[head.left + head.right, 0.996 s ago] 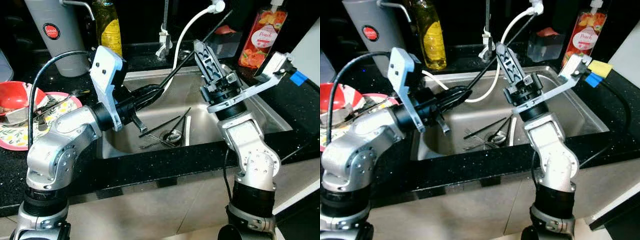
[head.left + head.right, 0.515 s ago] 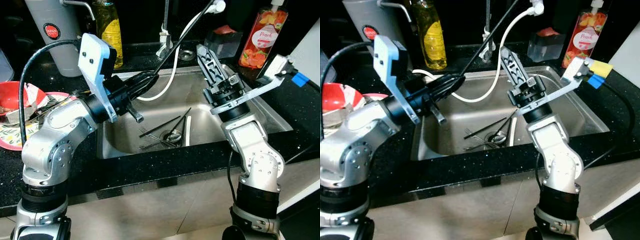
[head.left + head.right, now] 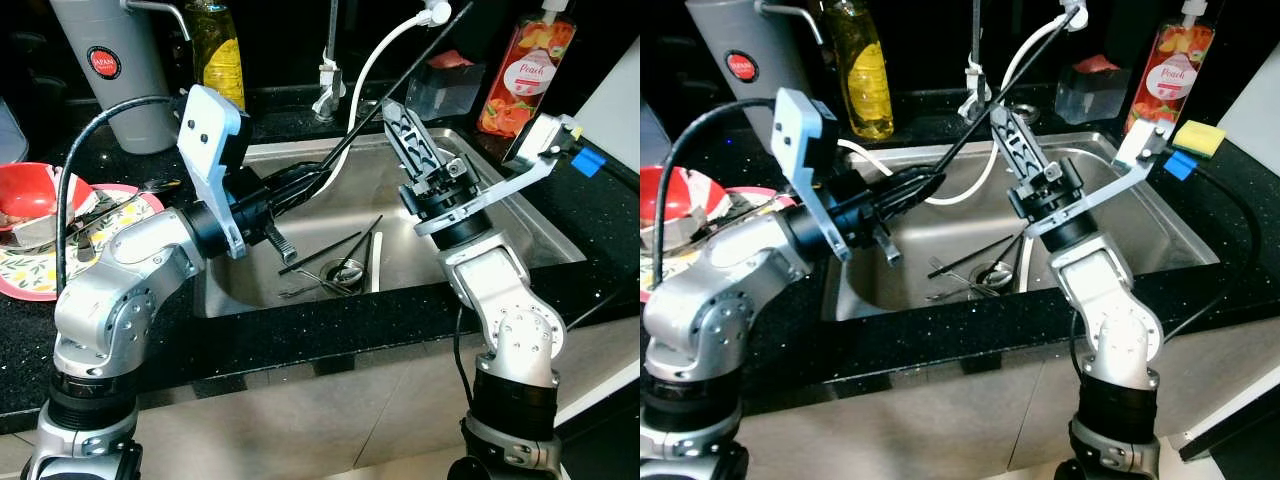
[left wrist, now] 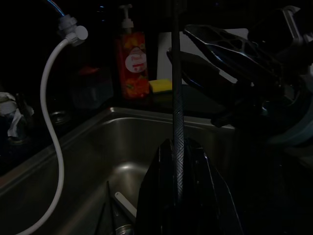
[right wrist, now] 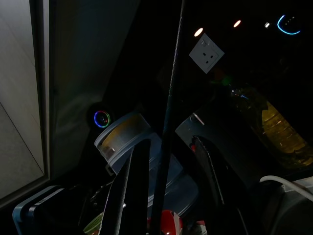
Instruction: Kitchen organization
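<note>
Dark kitchen, black speckled counter (image 3: 330, 335) with a steel sink (image 3: 520, 215) set in it. We hold a long black chopstick (image 3: 385, 100) in our left gripper (image 3: 300, 180), fingers clamped together on its lower end above the sink's left side. The stick slants up and to the far right, past the white hose (image 3: 375, 55), probably lifted clear of the basin for handing over or carrying out.

Our right gripper (image 3: 405, 125) is raised over the sink's middle, fingers apart and pointing up and far. In the right wrist view the stick (image 5: 168, 112) runs between its fingers (image 5: 132, 191), so we judge it is lined up to take the stick; no contact can be made out.

More chopsticks (image 3: 335, 250) and a spoon (image 3: 340, 275) lie at the drain, with a white stick (image 3: 376, 262) just to their right, left for later, we guess.

On the counter to the left sits a plate (image 3: 25, 275) with a red bowl (image 3: 30, 190). Far side: a grey kettle (image 3: 105, 70), an oil bottle (image 3: 215, 50) and, to the right, a soap bottle (image 3: 525, 70).
</note>
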`<state>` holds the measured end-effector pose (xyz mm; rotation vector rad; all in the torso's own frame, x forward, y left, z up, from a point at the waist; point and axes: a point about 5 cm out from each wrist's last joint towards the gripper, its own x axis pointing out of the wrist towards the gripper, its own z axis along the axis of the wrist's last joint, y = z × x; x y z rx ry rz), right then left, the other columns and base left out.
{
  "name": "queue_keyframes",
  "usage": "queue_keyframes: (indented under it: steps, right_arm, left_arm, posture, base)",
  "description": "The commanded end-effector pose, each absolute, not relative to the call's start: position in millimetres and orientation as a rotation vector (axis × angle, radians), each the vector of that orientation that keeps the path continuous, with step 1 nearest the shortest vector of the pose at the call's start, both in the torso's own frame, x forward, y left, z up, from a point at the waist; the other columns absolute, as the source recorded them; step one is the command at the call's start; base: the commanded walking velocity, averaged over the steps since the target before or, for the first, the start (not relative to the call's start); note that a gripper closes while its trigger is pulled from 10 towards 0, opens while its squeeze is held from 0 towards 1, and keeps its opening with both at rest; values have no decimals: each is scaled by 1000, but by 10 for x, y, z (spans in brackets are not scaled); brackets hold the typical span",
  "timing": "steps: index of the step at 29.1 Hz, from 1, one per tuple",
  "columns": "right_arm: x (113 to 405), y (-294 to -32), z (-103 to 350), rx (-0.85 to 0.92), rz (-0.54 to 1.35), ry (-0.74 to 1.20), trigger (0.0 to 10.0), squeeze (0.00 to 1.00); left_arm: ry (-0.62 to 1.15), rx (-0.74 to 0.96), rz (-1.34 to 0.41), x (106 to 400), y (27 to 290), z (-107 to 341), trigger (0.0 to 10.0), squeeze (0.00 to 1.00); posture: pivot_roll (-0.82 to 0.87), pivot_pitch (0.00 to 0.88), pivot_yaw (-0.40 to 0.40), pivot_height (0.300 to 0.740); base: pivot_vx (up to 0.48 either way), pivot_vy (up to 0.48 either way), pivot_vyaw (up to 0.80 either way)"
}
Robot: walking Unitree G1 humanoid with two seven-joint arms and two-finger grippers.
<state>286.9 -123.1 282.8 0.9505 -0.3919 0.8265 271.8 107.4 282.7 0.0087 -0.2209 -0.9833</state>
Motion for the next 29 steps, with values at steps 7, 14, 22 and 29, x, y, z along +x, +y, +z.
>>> queue_keyframes:
  steps: [7, 14, 22, 29]
  right_arm:
    - [2852, -1211, 2822, 930, 841, -379, 6627, 0]
    - [2847, -1204, 2821, 927, 844, -382, 0, 0]
    - [2839, -1202, 2819, 924, 842, -386, 0, 0]
    - [2862, -1170, 2766, 872, 823, -360, 10000, 0]
  left_arm:
    - [-186, 31, -1010, 2680, 1058, 2791, 10000, 0]
    - [-184, 41, -1008, 2679, 1058, 2788, 10000, 0]
    - [-198, 60, -1000, 2682, 1056, 2803, 10000, 0]
    - [-242, 11, -888, 2811, 1145, 2889, 10000, 1000]
  posture:
    - [61, 0, 0, 740]
    - [62, 0, 2, 740]
    - [62, 0, 4, 740]
    - [60, 0, 4, 740]
  base:
    - [0, 0, 0]
    - [0, 0, 0]
    - [0, 0, 0]
    - [0, 0, 0]
